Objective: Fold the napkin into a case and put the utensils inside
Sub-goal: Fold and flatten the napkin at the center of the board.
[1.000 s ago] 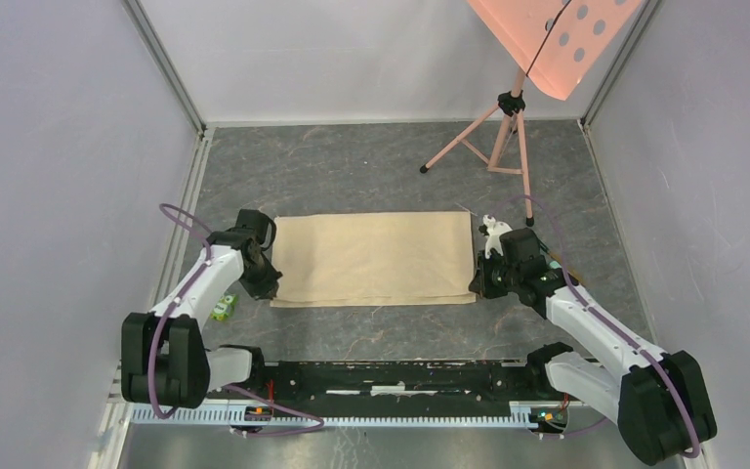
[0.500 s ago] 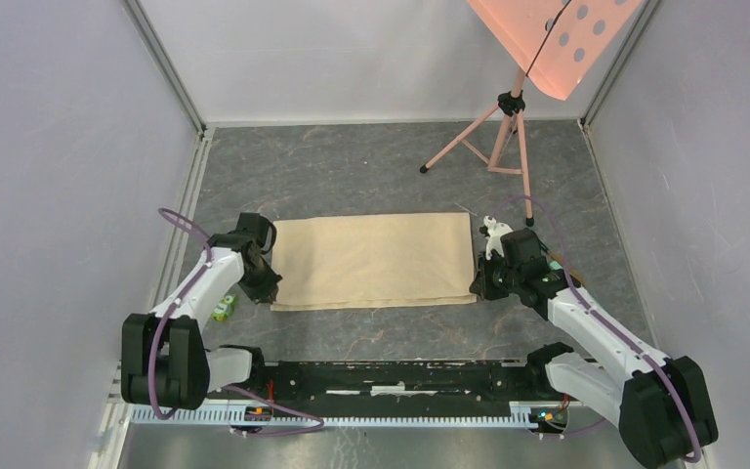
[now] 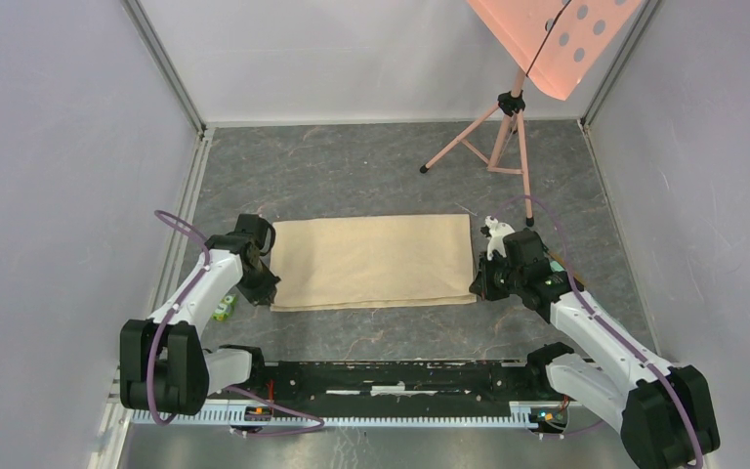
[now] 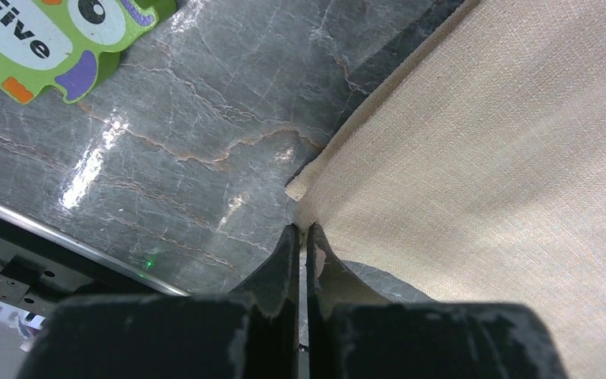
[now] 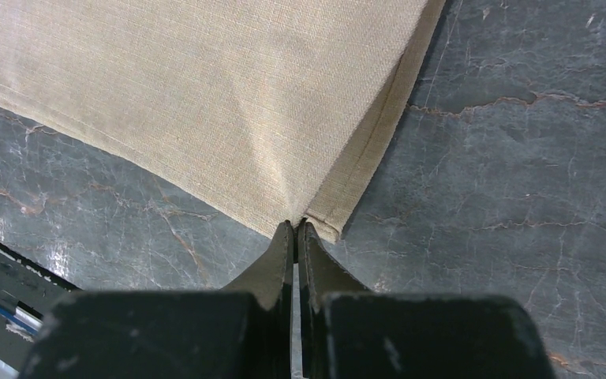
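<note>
At the near edge of the cloth, each corner is pinched by a hand. The left hand (image 4: 300, 237) is closed tight on the near-left corner and the right hand (image 5: 296, 230) on the near-right one, with only fabric between the jaws. A green cartoon puzzle piece (image 4: 47, 31) is seen near the left hand. The plain beige cloth napkin (image 3: 371, 259) is laid flat on the grey marbled surface (image 3: 371, 171) as a wide rectangle, seemingly doubled. Both corners are judged to be gripped so that the upper layer's edge can be lined up with the near edge below. The utensils cannot be made out. Farther back, a pink tripod stand (image 3: 496, 137) is set well apart.
</note>
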